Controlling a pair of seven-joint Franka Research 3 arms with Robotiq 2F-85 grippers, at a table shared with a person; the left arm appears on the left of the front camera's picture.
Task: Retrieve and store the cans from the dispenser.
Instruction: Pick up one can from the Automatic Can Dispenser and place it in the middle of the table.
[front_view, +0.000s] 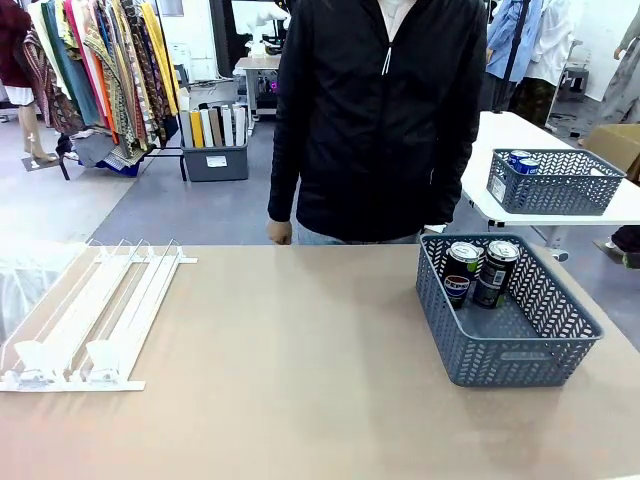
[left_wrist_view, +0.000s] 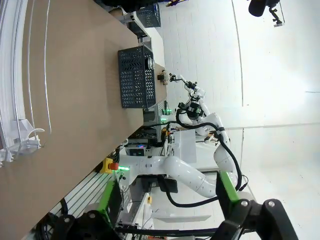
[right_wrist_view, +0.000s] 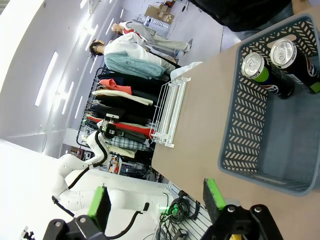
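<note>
Jaws on both arms wide, holding nothing. Two slim dark cans (front_view: 480, 270) upright in grey lattice basket (front_view: 520, 345). White wire dispenser (front_view: 95, 315) on smooth counter (front_view: 290, 370).

grey lattice basket (front_view: 520, 350); white dispenser (front_view: 95, 315)

Cans (front_view: 480, 272): two slim drink cans with silver tops and dark bodies, standing upright, touching side by side against the far wall of the grey lattice basket (front_view: 520, 358) that is sitting at the table's right end. The left can is showing a green band and a blue-and-red logo; the right one is showing green marks.

Dispenser (front_view: 95, 318): a flat white rack with thin wire lane dividers, lying at the table's left end and sloping down toward the near edge. Its lanes are standing empty, with small clear stops at the low end.
</note>
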